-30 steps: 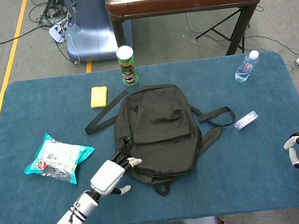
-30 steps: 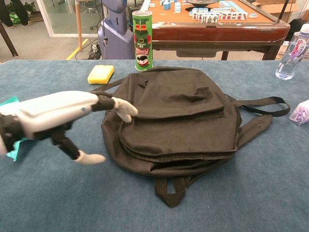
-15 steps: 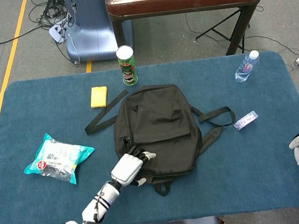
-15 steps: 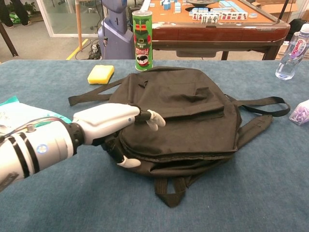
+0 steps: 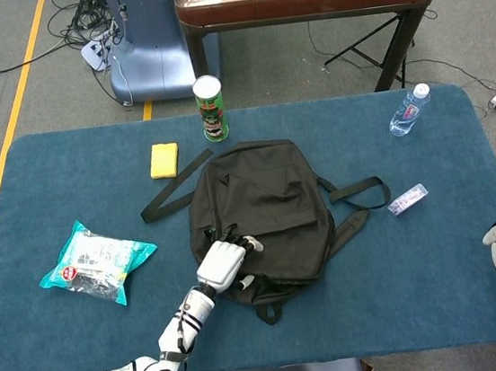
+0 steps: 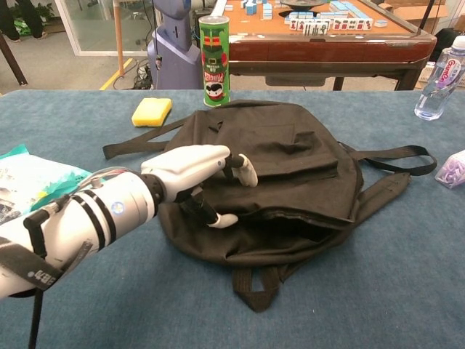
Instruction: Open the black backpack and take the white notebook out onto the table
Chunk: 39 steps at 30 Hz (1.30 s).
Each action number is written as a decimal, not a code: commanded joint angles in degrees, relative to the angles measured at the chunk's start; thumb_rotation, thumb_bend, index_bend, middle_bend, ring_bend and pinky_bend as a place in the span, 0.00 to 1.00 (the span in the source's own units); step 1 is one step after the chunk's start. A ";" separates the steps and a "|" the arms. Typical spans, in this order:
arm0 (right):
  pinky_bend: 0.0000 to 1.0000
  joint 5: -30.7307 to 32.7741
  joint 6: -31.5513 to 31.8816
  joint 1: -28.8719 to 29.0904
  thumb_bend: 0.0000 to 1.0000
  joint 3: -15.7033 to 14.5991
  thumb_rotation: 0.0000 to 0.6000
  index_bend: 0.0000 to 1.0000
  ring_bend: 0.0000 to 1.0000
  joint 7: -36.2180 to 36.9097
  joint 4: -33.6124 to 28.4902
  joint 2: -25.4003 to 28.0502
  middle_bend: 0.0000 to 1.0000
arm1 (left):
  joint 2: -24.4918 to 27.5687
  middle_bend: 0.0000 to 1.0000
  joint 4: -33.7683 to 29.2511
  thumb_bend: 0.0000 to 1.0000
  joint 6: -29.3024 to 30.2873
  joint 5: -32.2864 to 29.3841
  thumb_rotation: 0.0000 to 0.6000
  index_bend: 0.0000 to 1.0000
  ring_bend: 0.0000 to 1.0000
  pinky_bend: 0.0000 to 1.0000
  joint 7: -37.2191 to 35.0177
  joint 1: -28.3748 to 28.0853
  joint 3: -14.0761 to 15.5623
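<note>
A blue cloth-covered surface (image 5: 66,181) carries a backpack and several small items. The black backpack (image 5: 260,211) lies flat near its middle, one strap (image 5: 174,187) stretched out toward the left and two more (image 5: 358,195) trailing to the right. Behind the backpack, near the far edge, a green tube can (image 5: 210,109) stands upright, with a yellow sponge (image 5: 164,159) lying just left of it. A teal snack packet (image 5: 96,261) rests well to the left. On the right, a clear water bottle (image 5: 409,110) stands near the far corner, and a small clear packet (image 5: 407,198), possibly holding purple pieces, lies beside the right-hand straps.
</note>
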 commanded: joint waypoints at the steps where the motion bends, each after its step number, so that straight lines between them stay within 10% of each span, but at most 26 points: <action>1: 0.39 -0.02 0.00 -0.02 0.51 -0.01 1.00 0.52 0.37 -0.01 -0.01 0.02 0.44 | -0.14 0.53 -0.65 0.52 0.44 -0.48 1.00 0.57 0.46 0.07 -0.59 0.10 0.24; 7: 0.39 -0.24 0.14 -0.08 0.51 -0.05 1.00 0.52 0.37 -0.18 -0.25 0.12 0.44 | 2.31 0.74 -7.91 0.59 0.59 -1.90 1.00 0.74 0.62 0.14 -5.04 1.61 0.91; 15: 0.39 -1.15 -0.16 0.20 0.51 -0.33 1.00 0.52 0.37 -0.72 -0.89 0.46 0.44 | 7.45 0.77 -17.20 0.59 -0.33 -6.05 1.00 0.74 0.64 0.14 -6.81 0.88 -1.30; 27: 0.39 -8.14 -6.33 5.45 0.51 -2.11 1.00 0.52 0.37 -3.54 -4.78 2.22 0.44 | 2.74 0.73 -5.64 0.59 3.81 -24.95 1.00 0.66 0.60 0.16 -3.07 -8.72 -14.73; 39: 0.39 -16.10 -21.21 18.77 0.51 -1.93 1.00 0.52 0.37 -5.81 -8.70 -0.60 0.44 | -1.40 0.64 5.53 0.59 8.76 -34.07 1.00 0.58 0.51 0.16 7.37 -16.83 -16.35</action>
